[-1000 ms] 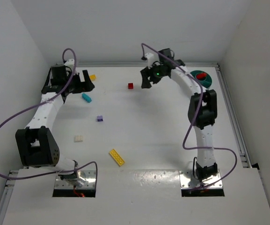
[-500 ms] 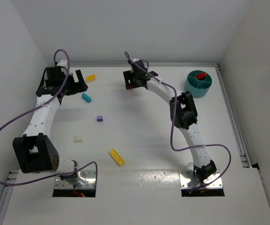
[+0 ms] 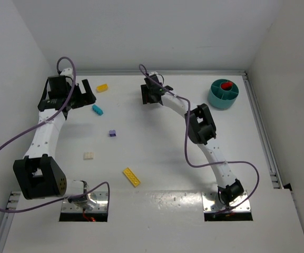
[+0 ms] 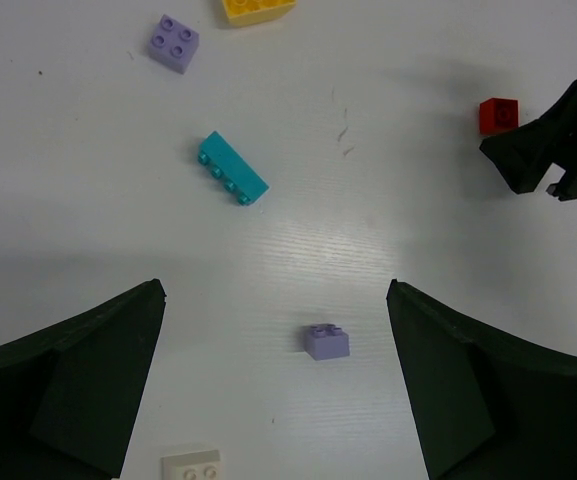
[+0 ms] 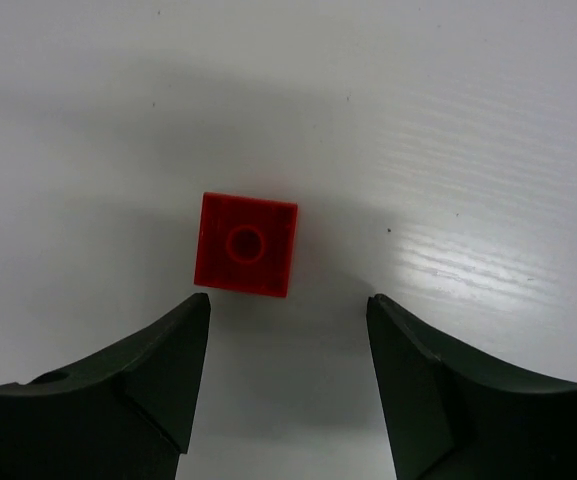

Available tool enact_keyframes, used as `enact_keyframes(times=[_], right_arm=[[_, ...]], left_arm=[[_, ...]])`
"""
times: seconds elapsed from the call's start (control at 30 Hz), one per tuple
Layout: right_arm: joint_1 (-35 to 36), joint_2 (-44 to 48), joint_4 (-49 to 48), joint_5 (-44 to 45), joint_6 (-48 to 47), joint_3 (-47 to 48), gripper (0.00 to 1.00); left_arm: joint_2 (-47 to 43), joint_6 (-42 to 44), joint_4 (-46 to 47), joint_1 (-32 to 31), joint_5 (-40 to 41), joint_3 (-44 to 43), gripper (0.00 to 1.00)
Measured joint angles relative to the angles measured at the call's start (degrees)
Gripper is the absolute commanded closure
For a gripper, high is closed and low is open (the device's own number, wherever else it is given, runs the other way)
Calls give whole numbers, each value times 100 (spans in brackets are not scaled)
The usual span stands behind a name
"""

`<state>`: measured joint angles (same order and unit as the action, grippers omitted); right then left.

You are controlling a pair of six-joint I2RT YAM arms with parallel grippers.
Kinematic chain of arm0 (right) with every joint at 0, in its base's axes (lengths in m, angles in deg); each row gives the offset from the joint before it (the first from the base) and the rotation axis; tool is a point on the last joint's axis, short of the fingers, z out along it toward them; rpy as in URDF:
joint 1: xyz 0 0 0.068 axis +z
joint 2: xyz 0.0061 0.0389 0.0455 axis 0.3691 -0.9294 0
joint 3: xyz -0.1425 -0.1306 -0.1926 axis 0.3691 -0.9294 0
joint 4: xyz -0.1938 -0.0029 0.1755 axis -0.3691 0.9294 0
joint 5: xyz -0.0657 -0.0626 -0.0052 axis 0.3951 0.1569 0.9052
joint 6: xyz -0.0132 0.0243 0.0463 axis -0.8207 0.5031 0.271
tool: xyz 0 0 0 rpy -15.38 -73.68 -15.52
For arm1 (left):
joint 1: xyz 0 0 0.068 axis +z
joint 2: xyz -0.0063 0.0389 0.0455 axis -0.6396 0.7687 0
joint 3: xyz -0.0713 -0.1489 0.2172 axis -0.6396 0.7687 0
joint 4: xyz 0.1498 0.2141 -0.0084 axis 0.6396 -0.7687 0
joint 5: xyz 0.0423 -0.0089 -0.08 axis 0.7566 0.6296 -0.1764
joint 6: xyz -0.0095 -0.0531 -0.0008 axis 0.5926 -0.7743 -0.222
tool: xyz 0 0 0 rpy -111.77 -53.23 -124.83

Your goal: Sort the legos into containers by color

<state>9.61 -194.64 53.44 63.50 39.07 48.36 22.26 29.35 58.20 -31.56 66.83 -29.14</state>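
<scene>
Right gripper (image 5: 288,305): fingers parted to a middling width, nothing between them; it hangs low over the table (image 3: 167,153).
Red cube (image 5: 246,243): hollow underside up, lying flat just ahead of the right fingertips. It is nearer the finger at the left of the wrist view, touches neither finger and is not inside the gap.
Cross-check, left wrist view: the red cube sits just beside the dark tips of the right gripper.
Left gripper (image 4: 275,290): fingers spread wide, empty, held above the table.
Cyan brick (image 4: 232,169): long, one row of studs, lying slanted ahead of the left fingers, towards the finger at the left of that view.
Small purple brick (image 4: 326,341): seen within the gap between the left fingers, nearer the finger at the right of the view, touching neither.
Cream brick (image 4: 191,466): within the gap, close to the finger at the left, partly cut off by the bottom edge.
Four-stud purple brick (image 4: 173,43): well ahead of the left fingers, beyond the cyan brick.
Yellow brick (image 4: 256,8): farthest ahead, cut by the top edge.
Teal dish (image 3: 217,101): well apart from both pairs of fingers, off to the right of the right gripper.
Dish contents: a red piece (image 3: 226,85) in one compartment; which one cannot be told.
</scene>
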Motion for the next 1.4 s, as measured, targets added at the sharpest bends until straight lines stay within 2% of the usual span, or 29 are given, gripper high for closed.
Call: enact_keyframes(times=[0.13,0.27,0.3,0.4,0.43,0.57,0.7,0.73,0.77,0.8,0.83,0.87,0.9,0.97,1.03,1.17,1.4], right_arm=[[0,-223,-164,20,24,249,47],[0,-317,-264,24,39,356,52],[0,-330,-271,22,42,369,59],[0,-382,-319,28,20,422,69],[0,-391,-352,33,15,426,78],[0,-400,-411,44,-111,426,97],[-17,-175,-540,26,-291,17,100],[-39,-17,-535,4,-352,-223,95],[-48,225,-518,-44,-448,-564,83],[-74,605,-621,-142,-619,-1113,51],[-83,737,-629,-155,-634,-1283,50],[-111,1121,-817,-260,-802,-1818,22],[-140,1484,-868,-332,-892,-2249,14],[-173,1947,-911,-461,-1128,-2616,9],[-221,1982,-927,-581,-1294,-2308,9],[-295,1255,-922,-925,-1467,-804,9],[-317,20,-955,-1246,-1360,247,8]], left_arm=[[-46,0,-22,13,11,35,0],[-105,17,-35,31,11,90,0],[-118,22,-24,42,11,103,0],[-142,37,-26,52,13,140,0],[-144,46,-26,52,13,151,0],[-153,101,-24,52,13,177,0],[-157,146,-11,52,-15,219,0],[-160,149,7,52,-26,236,0],[-164,155,37,52,-52,264,0],[-164,168,52,52,-79,291,0],[-166,177,92,52,-103,326,0],[-168,190,133,52,-133,369,0],[-168,192,160,52,-162,404,0],[-168,190,203,52,-216,444,0],[-168,190,256,52,-251,452,0],[-168,190,348,52,-271,452,0],[-168,201,372,52,-275,452,0]])
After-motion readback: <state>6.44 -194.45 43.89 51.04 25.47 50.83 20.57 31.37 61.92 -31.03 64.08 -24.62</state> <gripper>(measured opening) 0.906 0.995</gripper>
